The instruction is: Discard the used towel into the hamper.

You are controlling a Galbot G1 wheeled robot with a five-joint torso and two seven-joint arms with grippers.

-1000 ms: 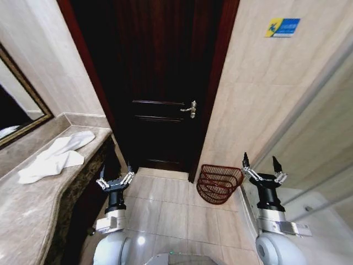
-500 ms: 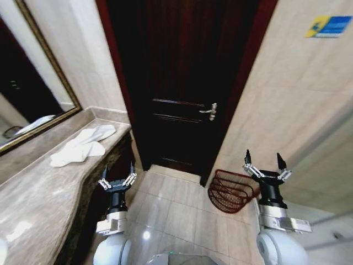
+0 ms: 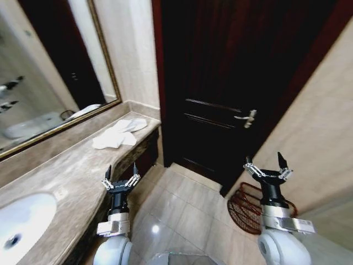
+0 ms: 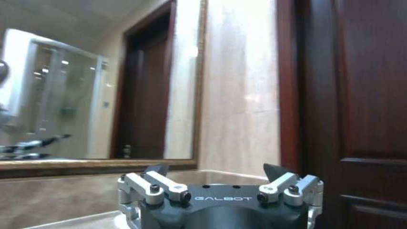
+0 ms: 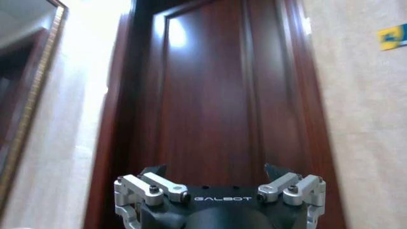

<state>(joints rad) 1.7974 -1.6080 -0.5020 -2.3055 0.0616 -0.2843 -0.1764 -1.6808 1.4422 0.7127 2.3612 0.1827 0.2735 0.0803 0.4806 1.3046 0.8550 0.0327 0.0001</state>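
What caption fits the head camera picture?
Both open claws, left claw and right claw, wait between towel and hamper.

A dark wooden door (image 3: pixel 231 99) with a metal handle (image 3: pixel 246 117) faces beige tiled walls, a gold-framed mirror (image 3: pixel 49 77), a marble desk (image 3: pixel 66 176) and glossy floor tiles (image 3: pixel 187 215)

A countertop (image 3: pixel 71 171) runs along the left wall under a mirror (image 3: pixel 49 83). The towel (image 3: pixel 117 134) lies at the counter's far end, near the door (image 3: pixel 231 83); a sink (image 3: pixel 22 221) sits at its near end. The hamper (image 3: pixel 245 207) stands on the floor right of the door, against the right wall.
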